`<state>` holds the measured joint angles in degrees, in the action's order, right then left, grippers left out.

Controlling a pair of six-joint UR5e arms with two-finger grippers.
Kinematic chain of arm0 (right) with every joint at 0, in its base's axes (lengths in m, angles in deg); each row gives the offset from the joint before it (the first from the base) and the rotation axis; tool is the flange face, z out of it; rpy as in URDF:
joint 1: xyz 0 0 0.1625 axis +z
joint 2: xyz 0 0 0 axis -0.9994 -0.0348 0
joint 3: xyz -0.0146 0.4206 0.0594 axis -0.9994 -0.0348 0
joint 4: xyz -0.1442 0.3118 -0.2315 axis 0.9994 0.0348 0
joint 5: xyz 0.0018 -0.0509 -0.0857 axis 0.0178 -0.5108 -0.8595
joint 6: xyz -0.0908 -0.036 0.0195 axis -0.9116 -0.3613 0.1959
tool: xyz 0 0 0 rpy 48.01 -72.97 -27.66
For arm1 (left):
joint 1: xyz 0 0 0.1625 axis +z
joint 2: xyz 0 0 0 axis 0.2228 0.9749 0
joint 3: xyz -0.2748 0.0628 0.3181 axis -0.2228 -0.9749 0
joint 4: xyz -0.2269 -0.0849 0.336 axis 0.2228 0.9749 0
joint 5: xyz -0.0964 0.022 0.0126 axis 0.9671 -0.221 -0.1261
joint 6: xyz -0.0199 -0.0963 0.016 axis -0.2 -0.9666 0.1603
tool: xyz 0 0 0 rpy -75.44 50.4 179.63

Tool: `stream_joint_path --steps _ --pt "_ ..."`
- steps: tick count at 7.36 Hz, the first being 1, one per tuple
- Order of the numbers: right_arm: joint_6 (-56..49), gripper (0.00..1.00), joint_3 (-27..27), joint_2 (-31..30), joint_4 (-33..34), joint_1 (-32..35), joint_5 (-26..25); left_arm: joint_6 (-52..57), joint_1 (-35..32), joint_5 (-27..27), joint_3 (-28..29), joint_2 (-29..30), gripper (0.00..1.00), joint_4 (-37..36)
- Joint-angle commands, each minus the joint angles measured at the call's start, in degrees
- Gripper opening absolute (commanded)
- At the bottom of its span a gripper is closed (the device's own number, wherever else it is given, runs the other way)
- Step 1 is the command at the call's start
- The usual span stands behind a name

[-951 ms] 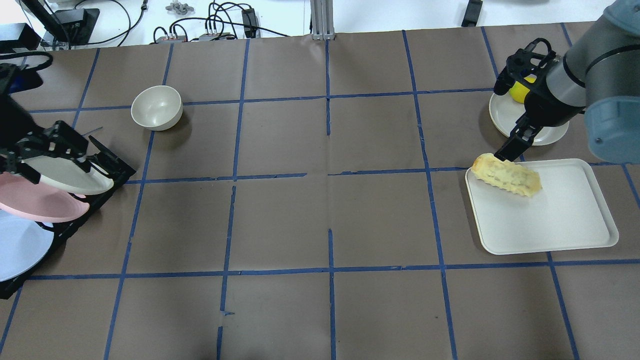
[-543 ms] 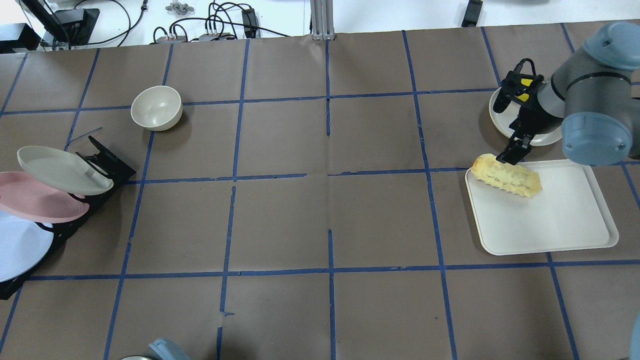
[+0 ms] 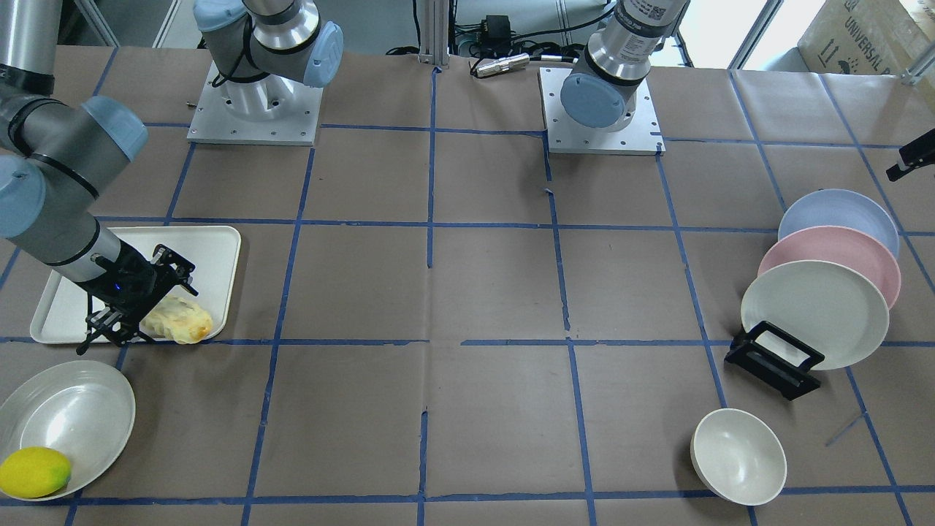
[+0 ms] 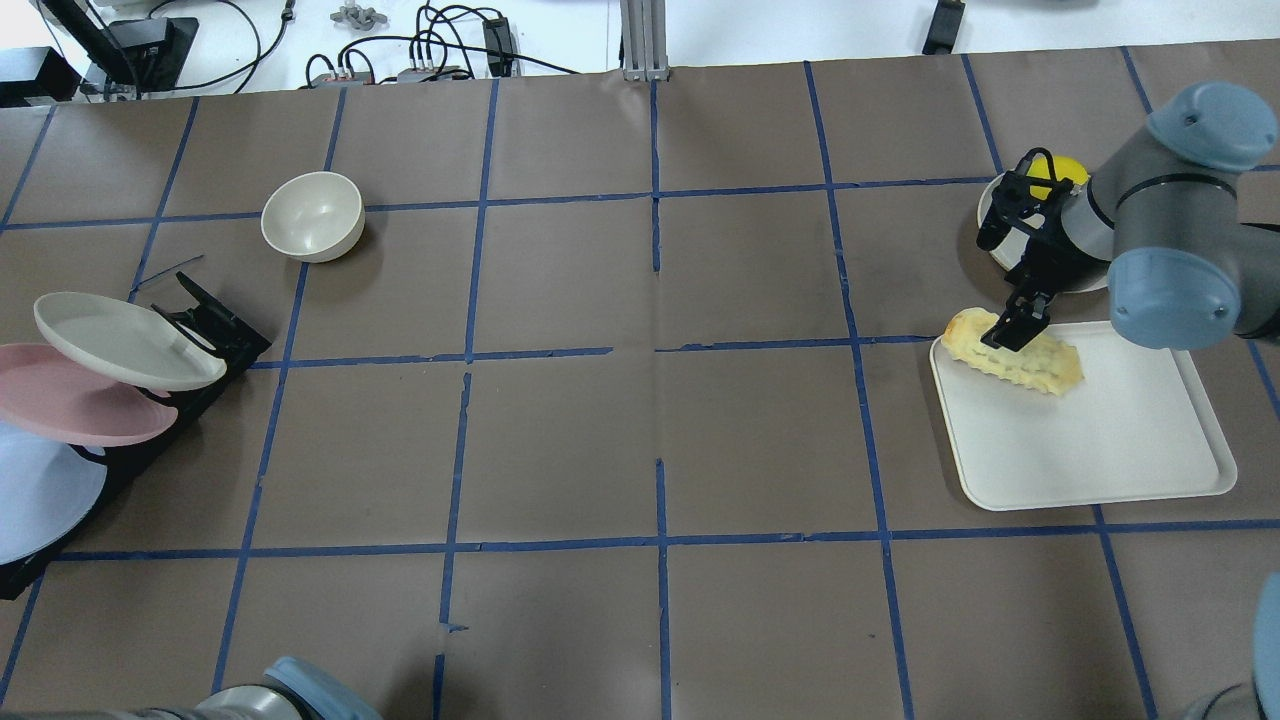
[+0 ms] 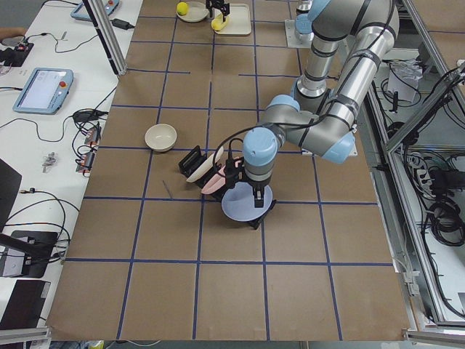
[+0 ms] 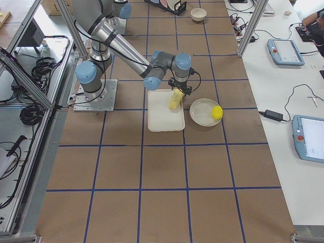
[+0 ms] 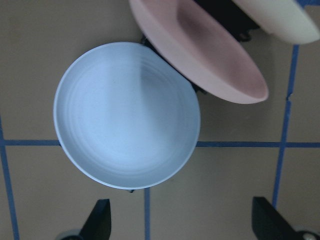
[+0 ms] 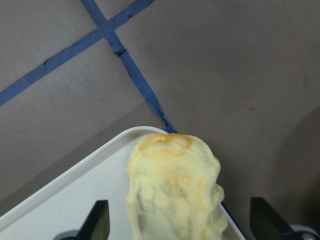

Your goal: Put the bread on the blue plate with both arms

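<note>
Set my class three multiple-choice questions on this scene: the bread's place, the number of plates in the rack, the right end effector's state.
1. Where does the bread lie? A on the white tray; B in the bowl; C in mid-air.
2. How many plates lean in the black rack? A two; B three; C five.
3. The right end effector is: A open over the bread; B shut on the bread; C out of view.
Answers: 1 A, it lies at the tray's corner. 2 B, a cream plate, a pink plate and the blue plate. 3 A, its wrist view shows both fingertips apart beside the bread.
</note>
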<state>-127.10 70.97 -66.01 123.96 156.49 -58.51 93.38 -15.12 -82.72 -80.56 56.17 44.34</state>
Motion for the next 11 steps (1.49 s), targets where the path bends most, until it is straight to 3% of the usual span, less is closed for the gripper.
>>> stream_joint_path --steps 1,2,3,4,8,9,11 --pt "2.58 0.99 1.71 -0.04 0.15 -0.63 0.36 1.33 0.05 -0.17 8.68 12.14 1.0 0.16" --pt "2.68 0.87 1.72 -0.05 0.15 -0.64 0.36 1.42 -0.56 0.17 9.14 13.83 1.0 -0.01" --pt "3.46 0.38 1.02 -0.13 0.15 -1.16 0.36 1.33 -3.18 1.39 8.01 14.28 1.0 -0.1" --pt "3.82 0.16 1.01 -0.48 -0.28 -1.6 1.49 1.33 -4.69 1.4 8.26 14.81 1.0 -0.62" --pt "7.41 0.13 -1.71 -3.99 -4.05 -1.25 1.86 1.59 -4.61 0.61 8.97 18.76 1.0 -0.71" --pt "7.86 0.13 -3.1 -6.35 -8.41 -1.08 1.86 2.38 -4.61 0.53 8.62 19.03 0.94 -0.45" --pt "10.66 0.15 -6.88 -13.54 -21.31 -0.81 1.68 3.26 -4.61 -2.88 8.53 19.38 0.66 -0.28"
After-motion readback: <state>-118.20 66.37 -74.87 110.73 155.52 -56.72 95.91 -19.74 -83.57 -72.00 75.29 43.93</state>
